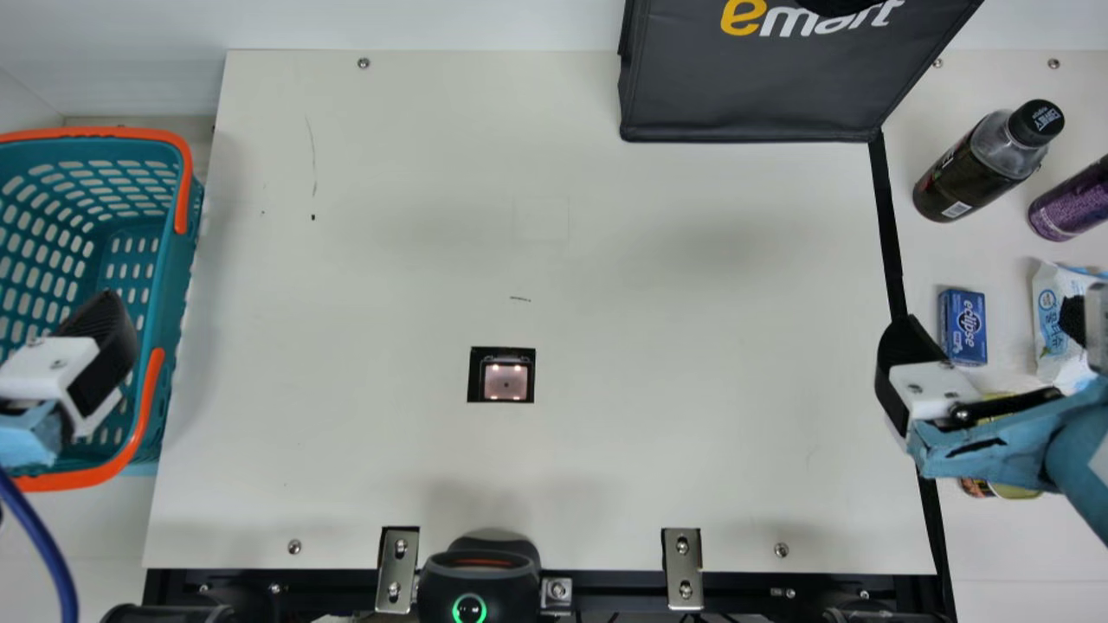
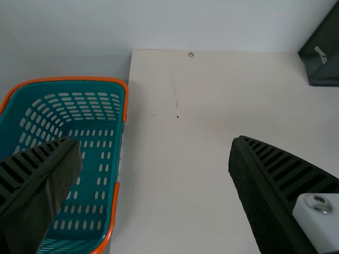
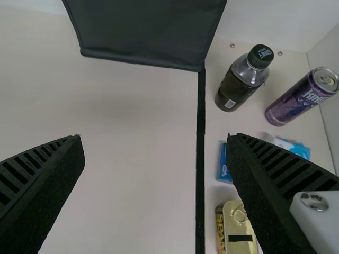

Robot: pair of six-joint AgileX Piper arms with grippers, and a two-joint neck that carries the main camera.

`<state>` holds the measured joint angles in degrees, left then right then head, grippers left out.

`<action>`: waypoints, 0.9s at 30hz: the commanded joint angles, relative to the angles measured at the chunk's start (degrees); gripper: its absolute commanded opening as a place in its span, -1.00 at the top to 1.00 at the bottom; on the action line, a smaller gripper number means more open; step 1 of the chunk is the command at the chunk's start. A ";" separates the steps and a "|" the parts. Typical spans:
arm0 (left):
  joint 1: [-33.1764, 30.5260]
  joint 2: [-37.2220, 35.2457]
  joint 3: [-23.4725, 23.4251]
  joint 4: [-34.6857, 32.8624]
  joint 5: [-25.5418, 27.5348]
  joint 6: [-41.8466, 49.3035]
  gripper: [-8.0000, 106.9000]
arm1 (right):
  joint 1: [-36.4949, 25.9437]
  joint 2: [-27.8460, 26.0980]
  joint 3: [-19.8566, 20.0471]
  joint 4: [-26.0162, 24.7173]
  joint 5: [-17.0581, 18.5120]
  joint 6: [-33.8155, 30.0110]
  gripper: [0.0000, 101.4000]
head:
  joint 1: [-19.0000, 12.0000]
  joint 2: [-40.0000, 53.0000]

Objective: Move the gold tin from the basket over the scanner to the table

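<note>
Main view high, facing down; all three share dark bag.

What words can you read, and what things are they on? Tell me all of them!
"emart" on the dark bag, partly covered.
"eclipse" on the little blue box.
"SPA", then a bit I can't make out, on the gold tin.
Too small or blurred to read: the other print on the bottle, purple can, packet, box, tin and bag.
</note>
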<state>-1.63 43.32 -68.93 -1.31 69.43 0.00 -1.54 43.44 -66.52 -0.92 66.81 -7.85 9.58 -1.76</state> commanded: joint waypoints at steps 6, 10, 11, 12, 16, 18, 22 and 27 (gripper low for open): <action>0.00 0.00 0.00 0.00 0.12 0.00 -0.71 | 2.20 -0.81 -3.25 0.12 2.69 7.85 -0.87 | -1.66 0.18; 0.00 0.00 0.00 0.00 0.00 0.00 -0.71 | 2.22 -0.80 -3.33 0.10 2.89 7.85 -0.87 | -1.66 0.18; 0.00 0.00 0.00 0.00 0.14 0.00 -0.71 | 2.22 -0.80 -3.33 0.10 2.98 7.85 -0.87 | -1.66 0.18; 0.00 0.00 0.00 0.00 -0.03 0.00 -0.71 | 2.22 -0.80 -3.33 0.10 2.98 7.85 -0.87 | -1.66 0.18; 0.00 0.00 0.00 0.00 0.10 0.00 -0.71 | 2.22 -0.80 -3.33 0.10 2.98 7.85 -0.87 | -1.66 0.18; 0.00 0.00 0.00 0.00 0.10 0.00 -0.71 | 2.22 -0.80 -3.33 0.10 2.98 7.85 -0.87 | -1.66 0.18; 0.00 0.00 0.00 0.00 0.10 0.00 -0.71 | 2.22 -0.80 -3.33 0.10 2.98 7.85 -0.87 | -1.66 0.18; 0.00 0.00 0.00 0.00 0.10 0.00 -0.71 | 2.22 -0.80 -3.33 0.10 2.98 7.85 -0.87 | -1.66 0.18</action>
<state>-1.63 43.32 -68.93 -1.31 69.54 0.00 0.68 42.65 -69.85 -0.82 69.79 0.00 9.58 -1.76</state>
